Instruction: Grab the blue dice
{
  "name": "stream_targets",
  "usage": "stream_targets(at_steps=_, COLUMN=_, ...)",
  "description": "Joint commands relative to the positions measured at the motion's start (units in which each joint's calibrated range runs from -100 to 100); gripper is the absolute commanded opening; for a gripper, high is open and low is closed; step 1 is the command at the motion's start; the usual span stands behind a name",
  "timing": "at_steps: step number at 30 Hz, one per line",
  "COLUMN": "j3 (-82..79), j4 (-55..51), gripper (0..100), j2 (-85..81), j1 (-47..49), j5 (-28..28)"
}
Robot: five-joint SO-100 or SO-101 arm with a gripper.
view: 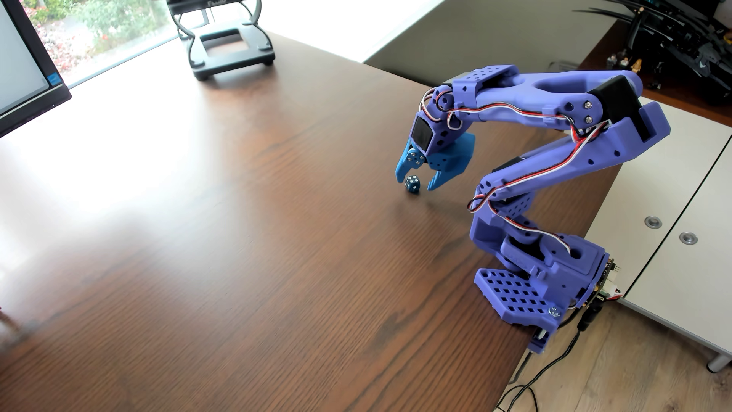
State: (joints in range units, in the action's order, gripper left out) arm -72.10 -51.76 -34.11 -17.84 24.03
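Observation:
The blue dice point(412, 184) is a tiny dark blue cube with white pips, resting on the brown wooden table point(237, 237) right of centre. My gripper point(416, 183) hangs over it with its lighter blue toothed jaws pointing down and spread apart. One jaw tip stands just left of the dice and the other just right of it. The dice sits between the tips, low in the gap, and neither jaw visibly presses on it. The purple arm reaches in from its base point(534, 285) clamped at the table's right edge.
A black laptop stand point(229, 51) sits at the table's far edge. A monitor point(23, 71) stands at the far left. The table's right edge drops off beside white cabinets point(673, 222). Cables hang under the arm's base.

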Motion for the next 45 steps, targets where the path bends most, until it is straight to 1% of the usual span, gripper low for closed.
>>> stream_targets(at_steps=1, j3=2.1, j4=1.0, gripper=22, j2=-1.3, j1=-0.2, j5=0.7)
stream_targets(at_steps=8, j3=2.1, j4=1.3, gripper=22, j2=-1.1, j1=-0.9, j5=1.3)
stream_targets(at_steps=13, j3=4.8, j4=4.4, gripper=22, j2=4.9, j1=-1.3, j5=1.2)
stream_targets(at_steps=16, j3=6.5, j4=4.2, gripper=22, j2=7.4, j1=-1.4, j5=1.2)
stream_targets(at_steps=33, j3=7.4, j4=4.5, gripper=22, j2=7.9, j1=-0.7, j5=1.2)
stream_targets(at_steps=45, j3=7.2, j4=7.9, gripper=22, j2=8.0, j1=-0.7, j5=1.2)
